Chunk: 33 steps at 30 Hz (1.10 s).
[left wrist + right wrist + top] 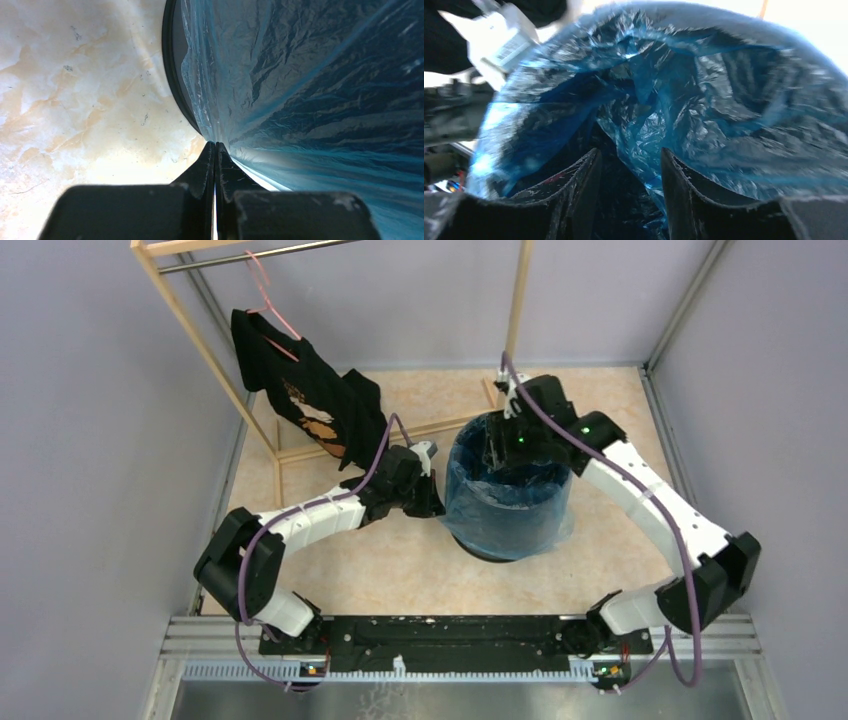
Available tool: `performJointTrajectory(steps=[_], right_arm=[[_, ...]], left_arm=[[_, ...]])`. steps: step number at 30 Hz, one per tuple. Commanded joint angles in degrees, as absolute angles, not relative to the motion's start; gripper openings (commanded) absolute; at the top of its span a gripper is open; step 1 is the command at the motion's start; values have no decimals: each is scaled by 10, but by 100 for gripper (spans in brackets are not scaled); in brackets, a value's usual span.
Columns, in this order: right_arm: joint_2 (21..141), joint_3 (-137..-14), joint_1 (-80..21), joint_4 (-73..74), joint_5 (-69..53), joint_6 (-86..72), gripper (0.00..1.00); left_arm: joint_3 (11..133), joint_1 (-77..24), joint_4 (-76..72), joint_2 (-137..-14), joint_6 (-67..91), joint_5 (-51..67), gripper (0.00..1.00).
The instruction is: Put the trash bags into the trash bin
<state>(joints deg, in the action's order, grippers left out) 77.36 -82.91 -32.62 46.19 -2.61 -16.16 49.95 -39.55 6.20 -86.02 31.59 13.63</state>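
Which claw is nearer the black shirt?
Left. The left claw sits just beside the black shirt, at the trash bin's left wall; the right claw is farther, over the bin's far rim.

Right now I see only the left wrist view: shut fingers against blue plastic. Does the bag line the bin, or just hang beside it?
Observer: From the top view, the trash bag lines the trash bin, its edge folded down outside the wall.
Operator: Where is the right gripper?
Observer: It reaches into the bin's mouth from the right side, fingers open.
Operator: Anything near the left gripper?
Observer: A black shirt hangs just beyond it, toward the far left.
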Motion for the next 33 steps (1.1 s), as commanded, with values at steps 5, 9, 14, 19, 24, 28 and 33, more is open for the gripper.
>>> performJointTrajectory(steps=[5, 9, 14, 19, 24, 28, 33], right_arm=[[811, -794, -352, 492, 29, -129, 45], [801, -752, -352, 479, 33, -131, 39], [777, -704, -357, 457, 12, -123, 32], [760, -683, -367, 444, 31, -111, 24], [762, -659, -367, 421, 4, -93, 20], [789, -644, -367, 409, -16, -82, 9], [833, -647, -367, 411, -18, -70, 0]], left_arm=[[496, -399, 40, -845, 307, 130, 0], [501, -398, 41, -846, 304, 127, 0], [507, -399, 46, -849, 298, 122, 0], [513, -398, 48, -860, 293, 117, 0], [517, -398, 47, -861, 294, 121, 0], [519, -398, 49, -862, 293, 120, 0], [523, -399, 49, -865, 293, 125, 0]])
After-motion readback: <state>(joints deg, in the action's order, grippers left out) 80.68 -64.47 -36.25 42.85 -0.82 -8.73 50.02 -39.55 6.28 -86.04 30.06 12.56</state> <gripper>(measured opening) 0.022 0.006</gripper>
